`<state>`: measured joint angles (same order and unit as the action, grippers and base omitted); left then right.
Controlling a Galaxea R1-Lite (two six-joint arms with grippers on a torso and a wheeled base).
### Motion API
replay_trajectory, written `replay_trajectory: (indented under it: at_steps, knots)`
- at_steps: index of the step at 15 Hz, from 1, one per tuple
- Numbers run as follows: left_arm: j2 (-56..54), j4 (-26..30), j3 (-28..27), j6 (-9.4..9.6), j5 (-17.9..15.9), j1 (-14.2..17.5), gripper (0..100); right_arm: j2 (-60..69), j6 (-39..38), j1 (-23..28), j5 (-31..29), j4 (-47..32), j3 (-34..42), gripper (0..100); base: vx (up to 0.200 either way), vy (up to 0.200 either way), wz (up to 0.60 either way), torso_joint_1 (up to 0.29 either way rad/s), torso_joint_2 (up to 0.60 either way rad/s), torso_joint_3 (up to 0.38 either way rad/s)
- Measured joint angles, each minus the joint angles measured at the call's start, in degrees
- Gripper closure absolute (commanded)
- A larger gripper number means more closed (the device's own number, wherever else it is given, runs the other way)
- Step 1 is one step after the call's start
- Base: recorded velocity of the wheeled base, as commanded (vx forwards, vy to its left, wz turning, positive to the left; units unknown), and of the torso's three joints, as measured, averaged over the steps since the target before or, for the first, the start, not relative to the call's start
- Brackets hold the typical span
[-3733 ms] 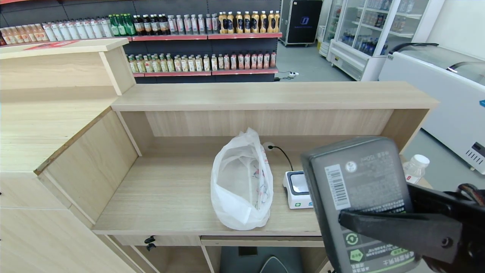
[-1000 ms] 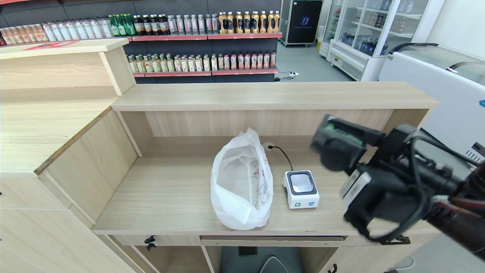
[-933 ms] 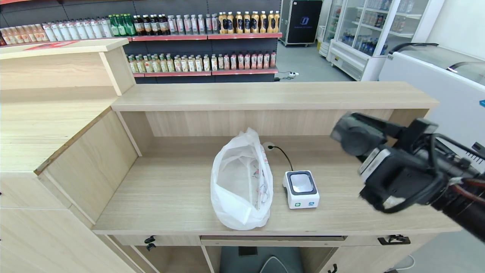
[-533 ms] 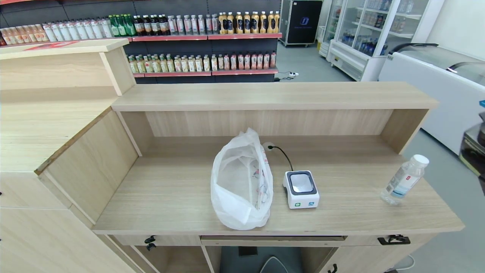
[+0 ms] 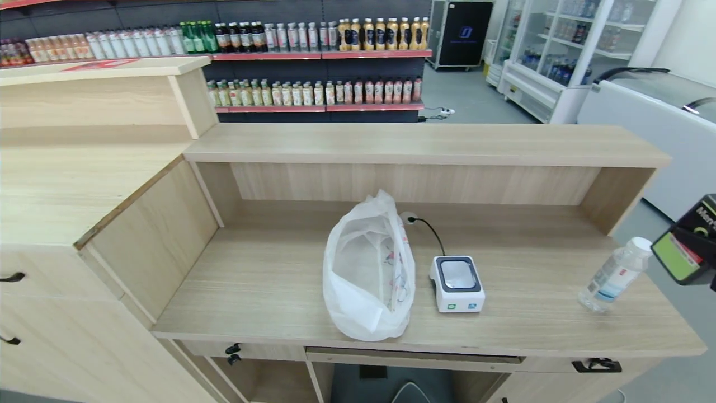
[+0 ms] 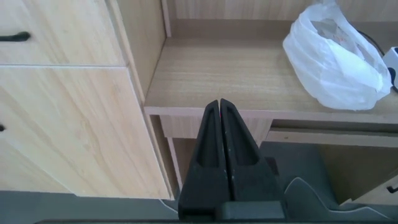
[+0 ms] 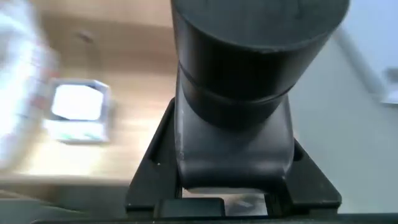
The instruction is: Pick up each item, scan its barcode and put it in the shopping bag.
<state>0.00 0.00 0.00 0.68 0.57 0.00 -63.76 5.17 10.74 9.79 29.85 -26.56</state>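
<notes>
Here, the right claw (image 7: 231,186) grips a dark bottle (image 7: 249,68); left claw (image 6: 219,107) pressed together.

Translucent white bag (image 5: 369,268) is showing red print; pale counter (image 5: 268,280) is showing wood grain; white scanner (image 5: 457,282) is bearing a dark-rimmed window, clear bottle (image 5: 614,274) a white cap, black container (image 5: 691,249) a green label.

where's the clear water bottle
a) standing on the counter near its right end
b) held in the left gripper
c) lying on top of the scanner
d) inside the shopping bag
a: the clear water bottle stands on the counter toward its right end, apart from the scanner and the shopping bag.
</notes>
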Motion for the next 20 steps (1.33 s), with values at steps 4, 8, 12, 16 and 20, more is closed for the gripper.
replay_trajectory:
  at_steps: [4,8,12,16,20]
  knots:
    - [0.02,0.02,0.0,0.0,0.02,-0.05,100,-11.08,-15.79,-1.24,6.74,0.61,-4.35,100,0.0,0.0,0.0,0.0,0.0,0.0]
    - [0.0,0.02,0.0,0.02,0.02,-0.05,100,-23.09,-19.2,-0.77,20.37,12.86,-7.11,100,0.0,0.0,0.0,-0.058,0.13,0.059]
    - [0.02,0.0,0.0,0.0,0.02,0.0,100,-31.83,-19.31,-1.07,23.91,17.96,-8.33,100,0.0,0.0,0.0,0.0,0.0,0.0]
    - [0.02,0.0,0.0,0.02,0.02,0.0,100,-38.32,-19.66,-3.63,25.43,21.82,-8.69,100,0.0,0.0,0.0,0.0,0.0,0.0]
    - [0.0,0.0,0.0,0.02,0.02,0.0,100,-43.76,-19.66,-6.06,24.89,27.43,-8.79,100,0.0,0.0,0.0,0.0,0.0,0.0]
